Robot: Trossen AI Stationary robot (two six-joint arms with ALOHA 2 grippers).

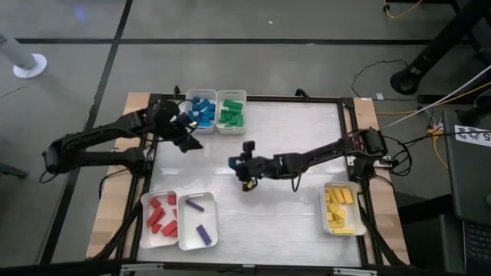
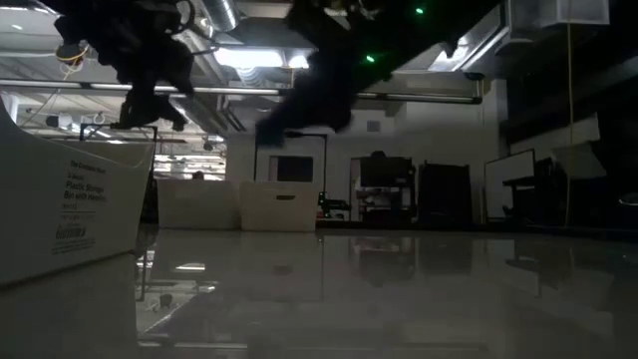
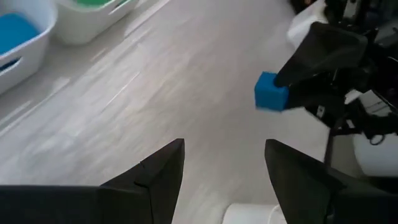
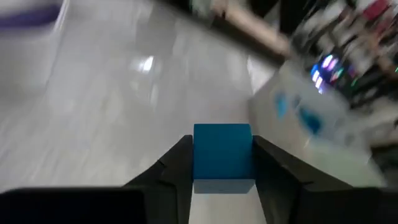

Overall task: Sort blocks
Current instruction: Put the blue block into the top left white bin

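- Two dark arms work over the white table (image 1: 291, 222), the left gripper (image 1: 189, 143) near the far-left trays and the right gripper (image 1: 239, 162) out over the middle of the table.
- Right gripper pinches a blue cube (image 4: 222, 154) between its two fingers, one finger against each side face; the same cube (image 3: 271, 92) shows in the left wrist view, clear of the tabletop.
- As a cube, it has no long axis to speak of; in the right wrist view one flat face looks straight back at the camera and its edges run square with the fingers (image 4: 174, 165).
- Left gripper's fingers (image 3: 163, 168) are spread apart with nothing between them, hanging above bare table just beside the blue tray (image 1: 189, 97).
- Blue blocks (image 1: 202, 111) lie piled in that far-left tray, and green blocks (image 1: 232, 113) fill the tray touching it on the right.
- Red blocks (image 1: 163, 215) lie at mixed angles in the near-left tray; beside them, two purple bars (image 1: 199, 220) lie slanted, their long axes at different angles.
- Yellow blocks (image 1: 339, 208) sit in the near-right tray, several of them bars lying lengthwise.
- Low view is too dark to tell the grippers' details.
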